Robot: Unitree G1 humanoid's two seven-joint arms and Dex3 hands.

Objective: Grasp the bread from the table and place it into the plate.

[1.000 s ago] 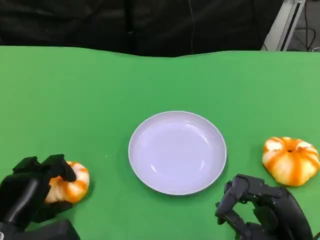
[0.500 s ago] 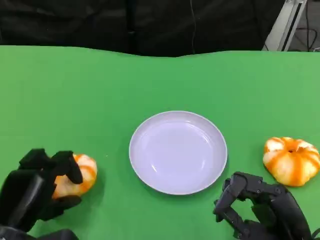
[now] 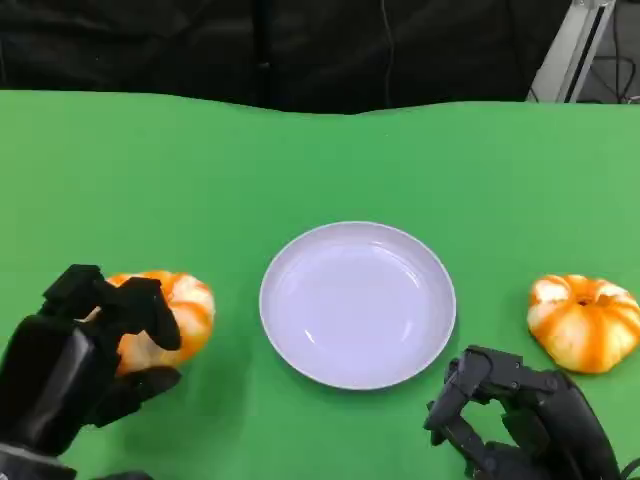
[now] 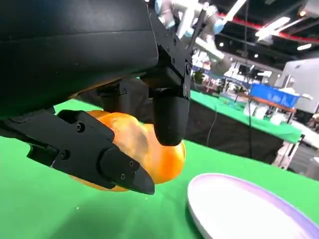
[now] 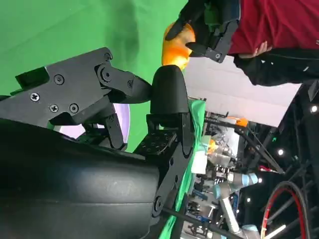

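My left hand (image 3: 75, 365) grips an orange-and-white bread (image 3: 175, 310) and holds it off the green table, left of the white plate (image 3: 290, 260). In the left wrist view its fingers (image 4: 169, 117) wrap the bread (image 4: 154, 152) from both sides, and the plate (image 4: 244, 209) lies to its lower right. A second bread of the same kind (image 3: 583, 322) sits on the table right of the plate. My right hand (image 3: 520, 415) hovers low at the front right, between plate and second bread, with its fingers bent and nearly closed and nothing in them.
The green table (image 3: 320, 160) stretches far behind the plate to a dark backdrop. A metal frame (image 3: 560, 45) stands at the back right. In the right wrist view a person in a red top (image 5: 279, 30) is beside the table.
My left hand has lifted the bread and carried it up and to the right, closer to the plate. The right hand, plate and second bread have stayed put.
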